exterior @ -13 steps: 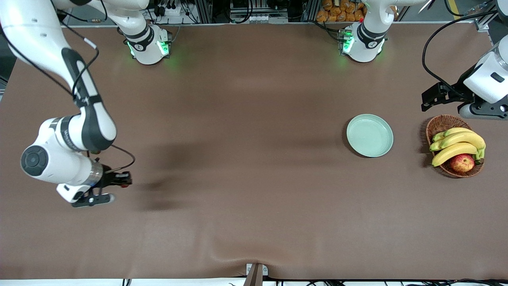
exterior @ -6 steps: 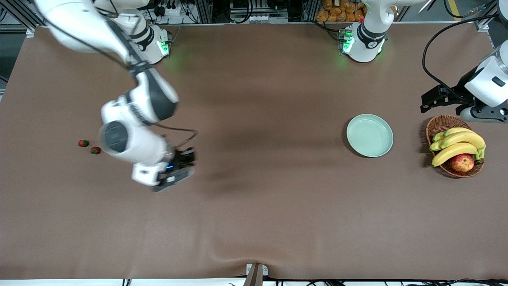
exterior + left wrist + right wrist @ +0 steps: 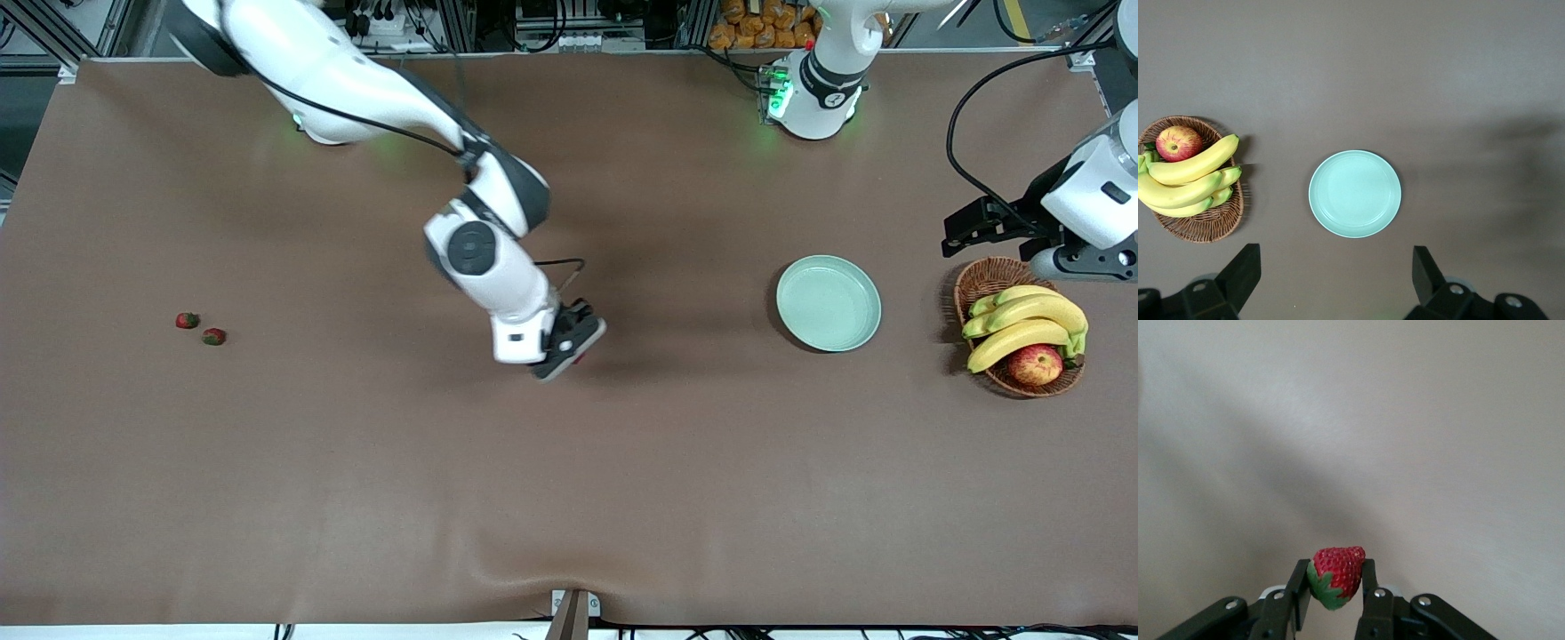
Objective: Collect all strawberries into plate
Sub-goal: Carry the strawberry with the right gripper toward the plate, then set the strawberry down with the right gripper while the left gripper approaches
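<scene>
My right gripper hangs over the middle of the table, shut on a red strawberry with a green leafy top; its jaws press the berry from both sides in the right wrist view. Two more strawberries lie side by side on the table toward the right arm's end. The pale mint-green plate sits empty toward the left arm's end. My left gripper waits open in the air near the basket, with nothing between its fingers.
A brown wicker basket holding bananas and a red-yellow apple stands beside the plate at the left arm's end. Brown tablecloth lies bare between the gripper and the plate.
My right arm has swung from the right arm's end of the table to its middle, carrying the strawberry. The two strawberries on the table came into view. The left arm has barely moved.
</scene>
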Controlling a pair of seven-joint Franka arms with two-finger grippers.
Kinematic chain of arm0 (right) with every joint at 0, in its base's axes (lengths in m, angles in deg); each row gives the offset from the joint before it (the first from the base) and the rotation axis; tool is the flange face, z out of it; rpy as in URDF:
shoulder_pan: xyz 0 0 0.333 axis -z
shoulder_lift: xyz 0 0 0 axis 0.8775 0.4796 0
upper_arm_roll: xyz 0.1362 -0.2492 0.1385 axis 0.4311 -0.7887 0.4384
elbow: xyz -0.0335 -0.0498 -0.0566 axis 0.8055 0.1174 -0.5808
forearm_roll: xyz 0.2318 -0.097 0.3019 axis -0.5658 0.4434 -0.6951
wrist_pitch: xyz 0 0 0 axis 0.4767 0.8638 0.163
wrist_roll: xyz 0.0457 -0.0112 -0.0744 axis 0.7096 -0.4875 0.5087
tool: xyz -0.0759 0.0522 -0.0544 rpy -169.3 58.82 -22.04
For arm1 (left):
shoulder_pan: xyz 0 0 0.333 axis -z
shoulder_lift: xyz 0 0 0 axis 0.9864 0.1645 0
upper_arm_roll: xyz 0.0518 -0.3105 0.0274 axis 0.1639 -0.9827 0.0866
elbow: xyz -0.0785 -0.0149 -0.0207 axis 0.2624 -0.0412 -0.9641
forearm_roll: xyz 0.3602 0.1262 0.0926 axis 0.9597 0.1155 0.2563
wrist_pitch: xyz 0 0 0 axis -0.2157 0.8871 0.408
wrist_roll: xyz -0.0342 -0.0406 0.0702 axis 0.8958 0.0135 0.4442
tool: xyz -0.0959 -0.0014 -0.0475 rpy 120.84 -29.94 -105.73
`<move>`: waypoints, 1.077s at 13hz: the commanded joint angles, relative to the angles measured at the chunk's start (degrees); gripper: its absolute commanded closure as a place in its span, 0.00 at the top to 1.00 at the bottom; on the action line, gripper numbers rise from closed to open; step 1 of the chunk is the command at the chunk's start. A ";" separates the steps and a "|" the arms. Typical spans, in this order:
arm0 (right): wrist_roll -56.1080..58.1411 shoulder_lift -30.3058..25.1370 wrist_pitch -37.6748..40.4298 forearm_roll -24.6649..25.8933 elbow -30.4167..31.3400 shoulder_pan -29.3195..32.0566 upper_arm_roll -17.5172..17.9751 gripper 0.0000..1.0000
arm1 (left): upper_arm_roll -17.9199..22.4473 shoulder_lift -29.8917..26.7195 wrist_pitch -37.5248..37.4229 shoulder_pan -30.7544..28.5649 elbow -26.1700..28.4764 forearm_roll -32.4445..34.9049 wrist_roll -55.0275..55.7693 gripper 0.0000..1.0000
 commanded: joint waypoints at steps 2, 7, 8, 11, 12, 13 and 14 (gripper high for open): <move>-0.51 5.11 -2.44 0.56 -4.56 -7.03 -4.84 0.00 | -0.21 1.12 -0.75 -0.55 -0.60 -1.29 -0.49 1.00; -3.07 7.23 -2.44 0.65 -5.62 -8.98 -5.29 0.00 | -0.64 3.84 -0.75 0.32 -0.60 -1.29 -0.05 1.00; -2.98 7.23 -2.44 0.65 -5.62 -9.07 -5.29 0.00 | -0.73 3.94 -0.75 0.41 -0.69 -1.29 0.12 1.00; -2.63 7.23 -2.35 0.74 -5.62 -9.07 -5.99 0.46 | -0.82 4.37 -0.75 0.68 -0.78 -1.20 -0.14 1.00; -3.15 7.23 -2.70 0.74 -5.45 -9.16 -5.99 0.99 | -0.82 4.72 -0.66 0.68 -0.86 -1.29 -0.23 1.00; -3.07 7.05 -3.83 0.74 -5.27 -9.16 -5.99 1.00 | -0.82 4.90 -0.57 0.68 -0.86 -1.29 -0.23 1.00; -3.07 6.70 -4.02 0.74 -5.19 -8.98 -6.08 1.00 | -0.82 5.25 -0.40 0.59 -0.86 -1.29 -0.23 1.00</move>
